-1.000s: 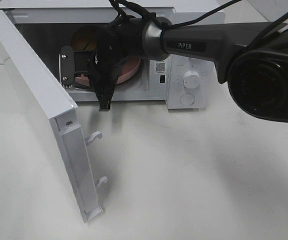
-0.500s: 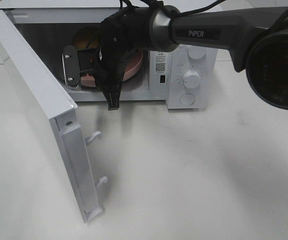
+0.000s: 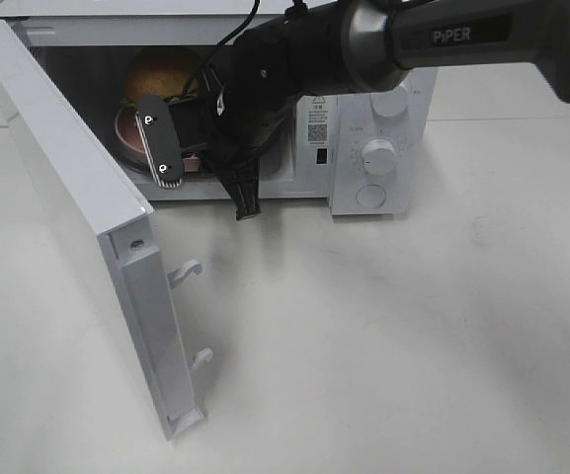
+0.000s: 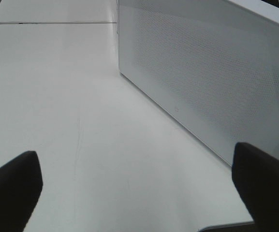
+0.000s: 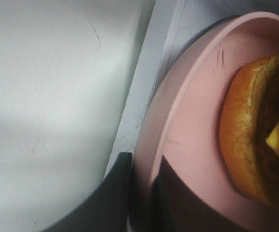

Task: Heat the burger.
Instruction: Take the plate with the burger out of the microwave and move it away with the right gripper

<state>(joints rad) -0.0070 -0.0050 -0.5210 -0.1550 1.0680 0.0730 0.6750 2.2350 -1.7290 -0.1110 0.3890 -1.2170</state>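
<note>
A robot test bench — a lone white microwave (image 3: pixel 364 148) on bare white tabletops (image 3: pixel 383 336).

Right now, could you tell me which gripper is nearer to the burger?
The right. The right gripper is shut on the rim of the pink plate carrying the burger inside the microwave. The left gripper hangs open over the table beside the microwave's outer wall, away from the burger.

I see a white microwave (image 3: pixel 364 128) at the far side of the white table (image 3: pixel 393 336), its door (image 3: pixel 77 207) swung open toward the near left. A pink plate (image 5: pixel 187 130) sits inside its cavity. Two round knobs (image 3: pixel 378 156) stand on its right panel.
</note>
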